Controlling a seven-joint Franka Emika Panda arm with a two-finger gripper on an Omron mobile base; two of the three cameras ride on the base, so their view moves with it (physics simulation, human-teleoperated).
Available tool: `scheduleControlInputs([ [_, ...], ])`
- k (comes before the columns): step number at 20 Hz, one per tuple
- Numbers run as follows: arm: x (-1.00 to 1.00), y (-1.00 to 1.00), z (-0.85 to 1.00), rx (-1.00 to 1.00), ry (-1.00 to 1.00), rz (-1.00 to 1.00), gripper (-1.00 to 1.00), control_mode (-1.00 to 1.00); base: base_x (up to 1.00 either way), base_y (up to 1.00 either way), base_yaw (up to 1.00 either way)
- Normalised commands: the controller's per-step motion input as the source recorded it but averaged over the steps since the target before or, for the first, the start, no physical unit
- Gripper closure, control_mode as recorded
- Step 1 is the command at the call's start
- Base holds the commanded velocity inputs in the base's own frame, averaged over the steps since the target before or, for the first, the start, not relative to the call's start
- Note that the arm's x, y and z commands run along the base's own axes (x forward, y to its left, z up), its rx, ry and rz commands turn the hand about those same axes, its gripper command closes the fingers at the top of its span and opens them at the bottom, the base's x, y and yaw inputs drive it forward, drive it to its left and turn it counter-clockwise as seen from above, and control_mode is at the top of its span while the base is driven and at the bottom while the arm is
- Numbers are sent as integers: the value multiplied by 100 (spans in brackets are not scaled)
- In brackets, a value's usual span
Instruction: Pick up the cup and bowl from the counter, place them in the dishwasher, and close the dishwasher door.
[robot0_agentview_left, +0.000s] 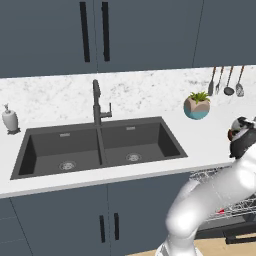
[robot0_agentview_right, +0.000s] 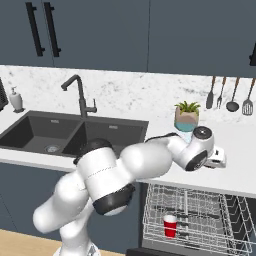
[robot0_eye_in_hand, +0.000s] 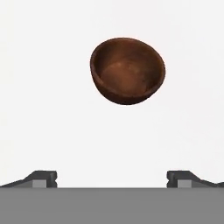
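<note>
The cup (robot0_agentview_right: 170, 226) is already parked upright in the wire rack of the dishwasher (robot0_agentview_right: 195, 215), which is pulled out below the counter (robot0_agentview_right: 235, 172) to the right of the sink (robot0_agentview_left: 100, 147). So the cup half looks done, and the bowl (robot0_eye_in_hand: 127, 70) is what's being worked on now.

In the hand view the bowl is seen sitting on bare white counter, right way up, hollow facing the camera, well ahead of the gripper (robot0_eye_in_hand: 112, 177). The two fingertips are spread wide apart with nothing between them, so it's open and empty. From the right base view the hand is seen hanging over the counter just right of the potted plant (robot0_agentview_right: 187, 116), above the rack.

For a clean grab, probably the best bet:
- The bowl is sitting a bit right of centre between the tips, so the hand should be shifted that way before being lowered.
- A rounded wall like that is easily squirted out of a pinch, so one finger is better put inside the rim and one outside, rather than the whole bowl being straddled.
- The descent should be stopped short of the stone, and the jaws closed gently.

The dishwasher door (robot0_agentview_left: 240, 239) can't be dealt with until the bowl is racked.
</note>
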Motion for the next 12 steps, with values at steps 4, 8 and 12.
scheduleControlInputs([
  [4, 31, -17, 74, 8, 6, 19, -100, -100, 0, 0, 0],
  [8, 1, 1, 34, 0, 11, 4, -100, -100, 0, 0, 0],
  [12, 0, 0, -22, -1, 15, 7, -100, -100, 0, 0, 0],
])
